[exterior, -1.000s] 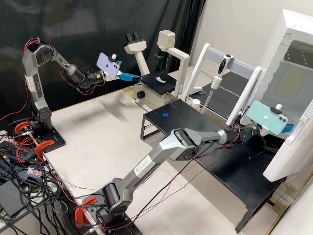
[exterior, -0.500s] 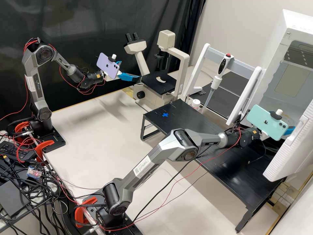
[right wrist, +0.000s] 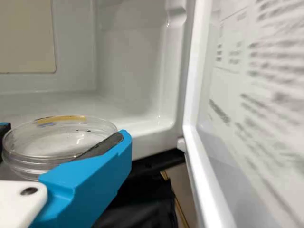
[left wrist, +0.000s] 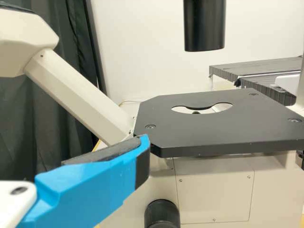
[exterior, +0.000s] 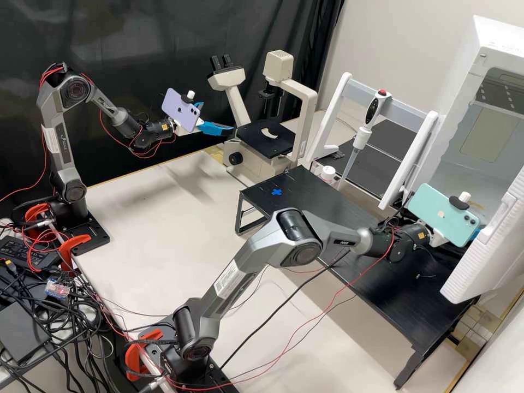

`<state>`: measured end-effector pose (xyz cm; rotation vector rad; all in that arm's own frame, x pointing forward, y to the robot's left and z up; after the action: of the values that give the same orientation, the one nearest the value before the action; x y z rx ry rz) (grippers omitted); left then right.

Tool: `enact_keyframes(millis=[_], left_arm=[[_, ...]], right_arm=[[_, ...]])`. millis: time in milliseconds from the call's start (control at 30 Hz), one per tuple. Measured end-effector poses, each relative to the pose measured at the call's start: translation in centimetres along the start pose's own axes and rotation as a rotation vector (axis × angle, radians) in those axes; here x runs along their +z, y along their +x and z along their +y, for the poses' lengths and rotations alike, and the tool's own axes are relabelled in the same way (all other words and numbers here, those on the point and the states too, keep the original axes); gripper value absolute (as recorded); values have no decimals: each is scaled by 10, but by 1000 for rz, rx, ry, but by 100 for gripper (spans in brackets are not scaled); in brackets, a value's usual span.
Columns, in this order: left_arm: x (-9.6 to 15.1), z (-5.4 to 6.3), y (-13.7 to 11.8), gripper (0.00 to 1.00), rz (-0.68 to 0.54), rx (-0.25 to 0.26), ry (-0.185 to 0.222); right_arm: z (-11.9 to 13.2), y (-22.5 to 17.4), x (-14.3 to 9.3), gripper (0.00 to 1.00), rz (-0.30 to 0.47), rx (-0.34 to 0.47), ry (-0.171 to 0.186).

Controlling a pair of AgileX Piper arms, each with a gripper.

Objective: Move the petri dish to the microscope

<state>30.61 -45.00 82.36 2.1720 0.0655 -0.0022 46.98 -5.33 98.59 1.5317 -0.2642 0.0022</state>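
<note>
R wrist view: I find the petri dish (right wrist: 52, 145), clear & round, btwn the two fingers (right wrist: 88, 183) of my R gripper (exterior: 438, 238), approx. level. Fingers stand a dish's width apart, dark pads against its opp. sides; I record it as gripped. Yellow mark noted at dish rim. White cabinet (exterior: 488, 46) interior lies beyond the dish, cabinet door (right wrist: 209, 180) alongside. Whether dish is just in or just out of the cabinet mouth, I can't tell.

High view: R gripper is at the cabinet, nr the swung-out door, partly hidden behind a green phone (exterior: 443, 214). L gripper (exterior: 219, 117) is just beside the microscope (exterior: 240, 155), blue fingers spread, nothing btwn them; purple phone (exterior: 181, 110) mounted on that arm. Pipette (exterior: 360, 139) hangs upright on a white stand (exterior: 401, 102) behind the black platform (exterior: 322, 202).

L wrist view: one blue finger of L gripper seen nr a corner of the microscope stage (left wrist: 209, 133); contact w/ stage, can't tell. Stage has a cut-out, black tube (left wrist: 204, 26) above it.
</note>
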Motion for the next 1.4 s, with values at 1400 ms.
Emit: enact_keyframes(millis=[1400], left_arm=[[0, 0, 0, 100, 0, 0, 0]], right_arm=[[-101, -233, -136, 0, 547, -135, -26]])
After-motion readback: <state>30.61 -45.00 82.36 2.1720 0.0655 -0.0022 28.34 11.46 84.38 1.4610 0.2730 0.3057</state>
